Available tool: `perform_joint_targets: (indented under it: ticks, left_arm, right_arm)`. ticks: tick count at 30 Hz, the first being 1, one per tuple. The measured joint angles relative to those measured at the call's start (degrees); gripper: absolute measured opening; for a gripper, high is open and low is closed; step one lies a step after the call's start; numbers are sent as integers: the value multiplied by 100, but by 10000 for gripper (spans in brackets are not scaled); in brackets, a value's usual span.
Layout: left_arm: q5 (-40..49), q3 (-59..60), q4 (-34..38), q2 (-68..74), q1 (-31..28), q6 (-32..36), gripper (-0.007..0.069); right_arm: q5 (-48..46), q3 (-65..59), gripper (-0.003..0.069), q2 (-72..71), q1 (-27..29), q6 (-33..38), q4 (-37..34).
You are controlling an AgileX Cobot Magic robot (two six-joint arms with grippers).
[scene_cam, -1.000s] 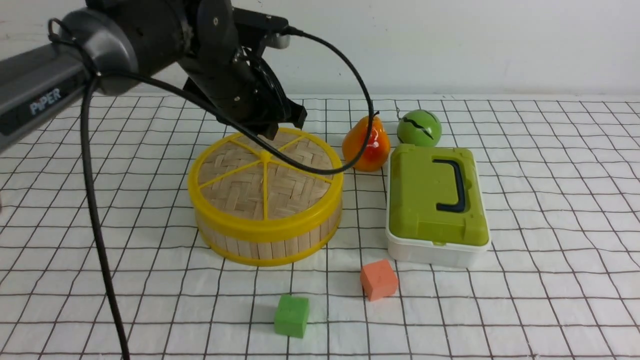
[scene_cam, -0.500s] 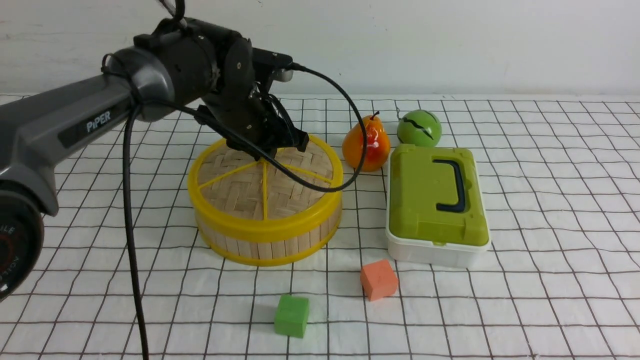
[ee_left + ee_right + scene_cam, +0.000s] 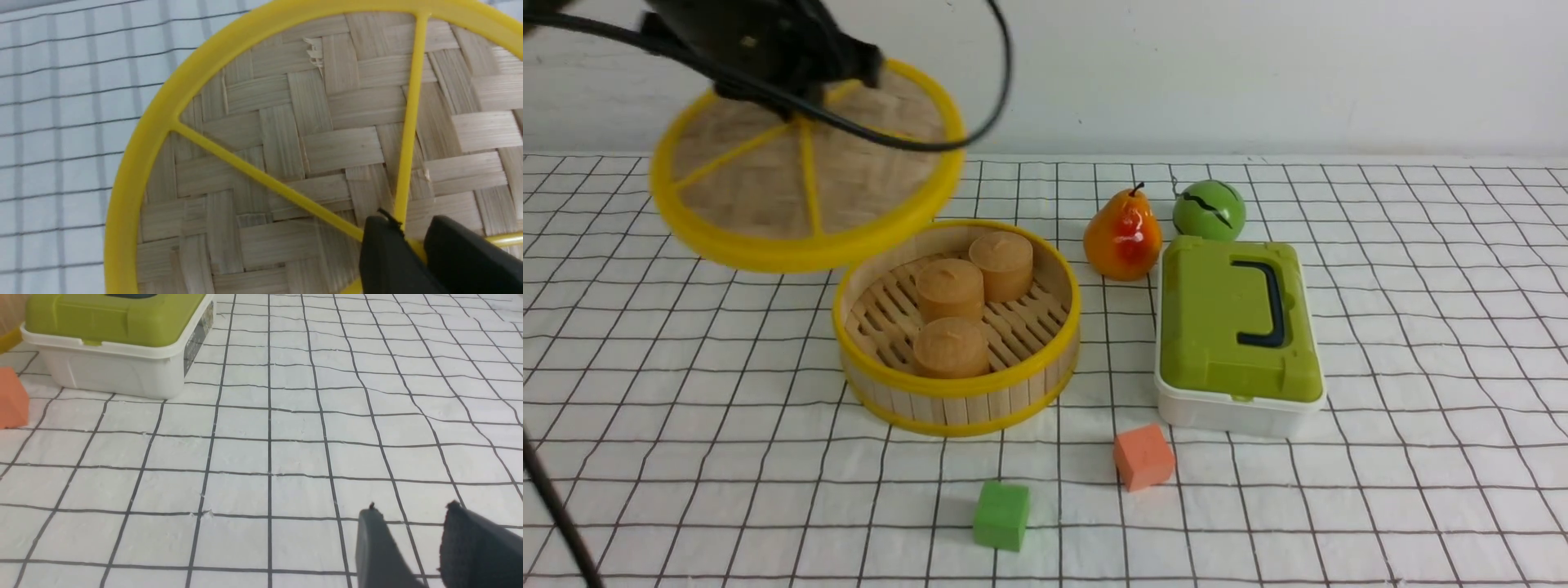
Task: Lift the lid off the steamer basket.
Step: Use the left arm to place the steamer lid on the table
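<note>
Item 1: flat round woven-bamboo lid (image 3: 800, 192), yellow plastic rim & spokes. Loc: in air, tilted, up and to robot's left of the basket, clear of it. Left claw (image 3: 410, 241) clamped on the yellow hub; front view blurred, grip prob. firm.

Item 2: round pale bamboo-slat steamer basket (image 3: 956, 400), yellow rims, on white gridded desk (image 3: 1421, 327); uncovered, 3 tan round buns (image 3: 949, 287) inside.

Right claw (image 3: 412, 522): jaws apart, empty, well apart from lid. Left arm nearer for set-down.

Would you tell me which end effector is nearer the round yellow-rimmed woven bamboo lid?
Left. The left end effector grips the lid at its hub; the right end effector is apart, over the checked cloth.
</note>
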State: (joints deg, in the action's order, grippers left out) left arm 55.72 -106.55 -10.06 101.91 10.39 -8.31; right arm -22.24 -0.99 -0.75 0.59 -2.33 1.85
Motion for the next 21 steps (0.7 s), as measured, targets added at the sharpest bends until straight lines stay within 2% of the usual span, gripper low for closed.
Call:
perform_joint_targets:
  ticks: [1,3,8,12,18,21]
  left_arm:
    - [0,25,0,0,-47,0,104]
    - [-75,419,-17,-39,-595,-105,104]
    - [-1000,1503,4,218,-1285,-499,104]
    - [-1756,1996,-59,679,-1384,-851,104]
    - [-2021,2023,-66,1300,-1338,-1261,108]
    - [-2016,2023,-60,1369,-1332,-1324,169]
  right_arm:
    - [0,0,239,0,0,0,0]
    - [0,0,239,0,0,0,0]
    - [0,0,239,0,0,0,0]
    - [0,0,239,0,0,5,0]
    - [0,0,239,0,0,5,0]
    - [0,0,239,0,0,5,0]
